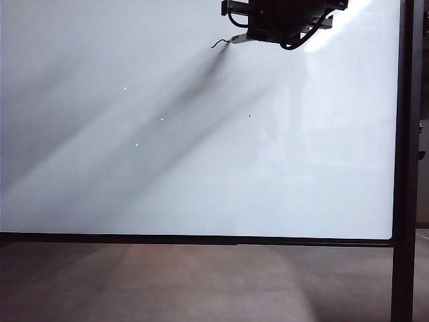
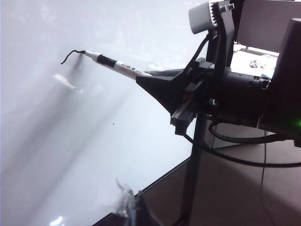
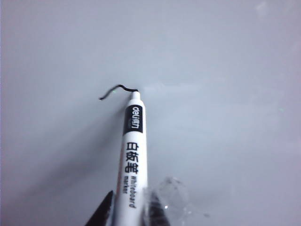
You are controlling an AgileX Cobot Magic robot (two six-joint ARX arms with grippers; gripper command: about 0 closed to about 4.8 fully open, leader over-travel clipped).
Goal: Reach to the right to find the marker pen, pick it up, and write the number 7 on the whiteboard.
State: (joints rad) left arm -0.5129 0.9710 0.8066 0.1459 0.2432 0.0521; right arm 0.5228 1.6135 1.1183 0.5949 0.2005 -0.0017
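The right gripper (image 3: pixel 131 212) has its jaws pinching the marker pen (image 3: pixel 133 150) at the lower barrel. The pen is white with a black printed band, and its tip touches the whiteboard (image 1: pixel 167 168) near the board's upper edge. At the tip sits a short wavy black stroke, the top of the number 7 (image 3: pixel 117 90); no down stroke shows. A tiny black speck (image 1: pixel 250 115) lies lower on the board. The left gripper is shut and empty.
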